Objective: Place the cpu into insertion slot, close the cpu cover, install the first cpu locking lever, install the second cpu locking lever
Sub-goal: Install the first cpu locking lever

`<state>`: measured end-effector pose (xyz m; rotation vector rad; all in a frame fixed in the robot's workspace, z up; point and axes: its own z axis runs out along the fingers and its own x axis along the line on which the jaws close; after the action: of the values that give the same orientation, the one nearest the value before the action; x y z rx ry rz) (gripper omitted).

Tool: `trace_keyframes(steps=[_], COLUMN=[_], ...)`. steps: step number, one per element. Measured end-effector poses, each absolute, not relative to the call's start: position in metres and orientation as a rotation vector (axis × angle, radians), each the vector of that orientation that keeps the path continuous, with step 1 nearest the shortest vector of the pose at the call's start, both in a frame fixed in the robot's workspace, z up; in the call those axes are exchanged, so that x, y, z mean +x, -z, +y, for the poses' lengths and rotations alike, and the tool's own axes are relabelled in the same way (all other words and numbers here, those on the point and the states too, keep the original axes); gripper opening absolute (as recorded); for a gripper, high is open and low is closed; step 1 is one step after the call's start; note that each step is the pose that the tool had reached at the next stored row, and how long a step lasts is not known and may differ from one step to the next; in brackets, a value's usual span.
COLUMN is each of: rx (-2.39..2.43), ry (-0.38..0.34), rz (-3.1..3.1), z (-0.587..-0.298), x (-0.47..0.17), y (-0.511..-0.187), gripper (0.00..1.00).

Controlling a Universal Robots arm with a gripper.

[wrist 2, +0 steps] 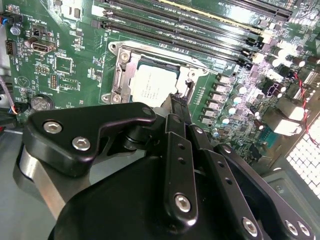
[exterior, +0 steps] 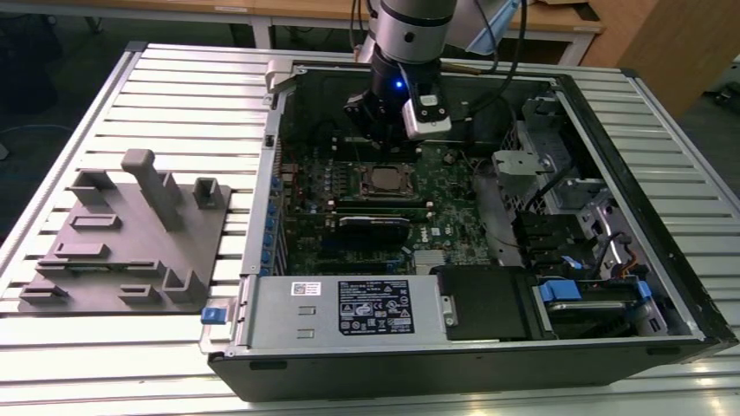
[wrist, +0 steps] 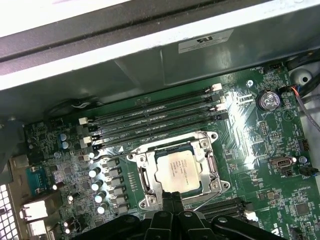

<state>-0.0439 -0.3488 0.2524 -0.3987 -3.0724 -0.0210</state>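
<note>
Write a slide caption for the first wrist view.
Tool poised beside the silver chip, seated inside its square metal frame.

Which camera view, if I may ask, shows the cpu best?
The first wrist view: the cpu shows almost its whole metal top. In the second wrist view the gripper hides one edge; the exterior view shows it from far off.

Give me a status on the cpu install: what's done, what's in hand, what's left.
Done: the cpu sits in the slot, and the cover looks closed over it, framing the chip. In hand: the hand, shut and holding nothing visible, is low at the slot's edge, next to a thin wire lever. Left: both levers; I cannot tell whether either is latched.
</note>
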Motion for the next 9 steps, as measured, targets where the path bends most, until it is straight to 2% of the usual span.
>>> trace_keyframes(steps=[9], rx=[-0.379], ry=[0.021], rz=[-3.075], z=[-0.3488], x=[-0.0439], y=[-0.2524], gripper=[0.11])
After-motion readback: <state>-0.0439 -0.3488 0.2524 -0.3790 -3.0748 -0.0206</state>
